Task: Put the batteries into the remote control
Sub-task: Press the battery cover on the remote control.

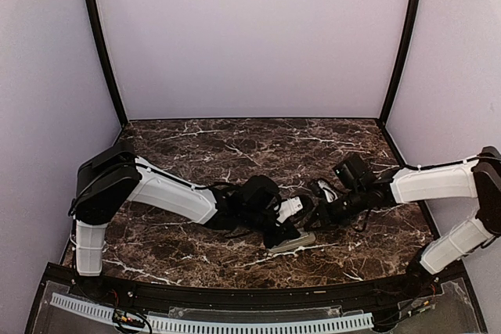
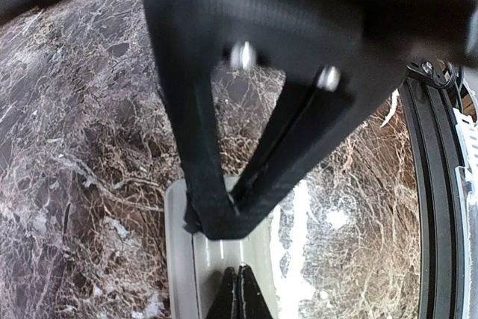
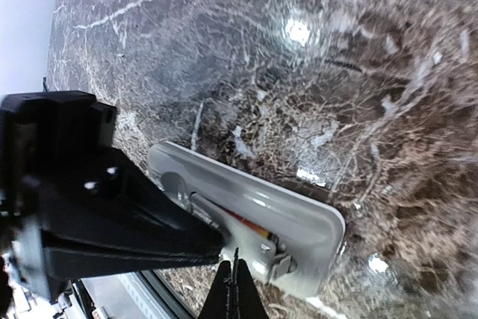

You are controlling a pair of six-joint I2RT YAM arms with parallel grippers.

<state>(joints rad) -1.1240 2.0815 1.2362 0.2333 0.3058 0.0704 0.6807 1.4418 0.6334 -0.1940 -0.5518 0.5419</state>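
Contact work is what this pose suggests: the remote control (image 1: 291,243) lies flat on the marble surface (image 1: 196,142), toward 6 o'clock from its centre, with its back open and facing up, and both arms meet over it. The left jaws and the right jaws are each closed on nothing, pinched into a single narrow tip. I judge that this suits prodding a cell down into its bay, or pinning the light body so it cannot skid. Only the right wrist view shows one of the batteries (image 3: 250,223), a red-banded cell lying along the bay with a spring contact (image 3: 280,261) at its 4 o'clock end; whether a second cell is in place I cannot tell. The left wrist view shows instead the right jaws' black tip meeting the remote's tray, a contact the top view buries under both wrists.
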